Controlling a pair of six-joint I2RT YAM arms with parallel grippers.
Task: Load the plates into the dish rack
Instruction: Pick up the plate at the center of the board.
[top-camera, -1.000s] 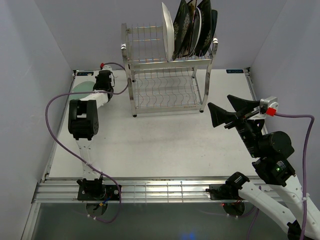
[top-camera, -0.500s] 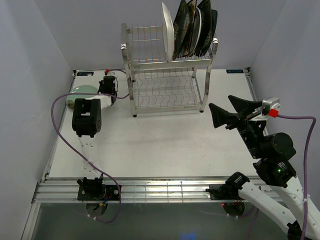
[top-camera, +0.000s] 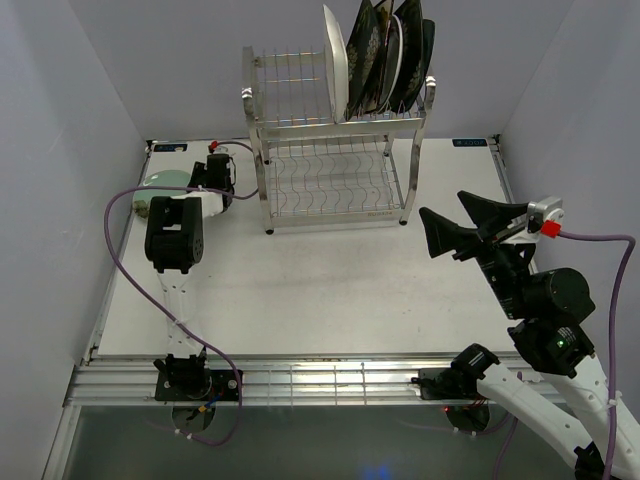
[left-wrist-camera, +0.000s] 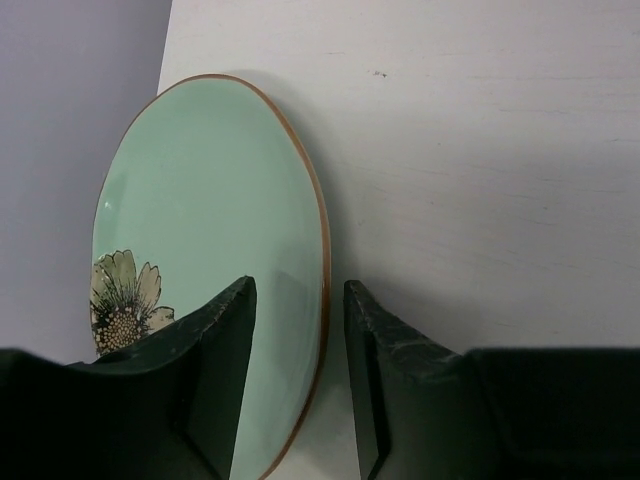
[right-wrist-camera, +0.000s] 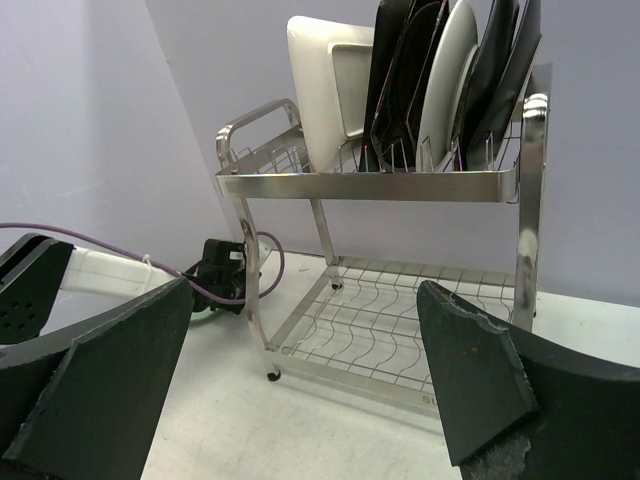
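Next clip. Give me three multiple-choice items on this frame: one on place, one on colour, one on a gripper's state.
1. Where do the racked plates stand? A lower shelf; B upper shelf, right part; C table.
2. The plate at the left gripper is: A pale green; B red; C black.
3. The right gripper is: A shut on a plate; B open, empty; C unseen.
Key: 1 B, they stand upright on the dish rack top tier; 2 A, the left wrist view shows green; 3 B, jaws spread, nothing between.
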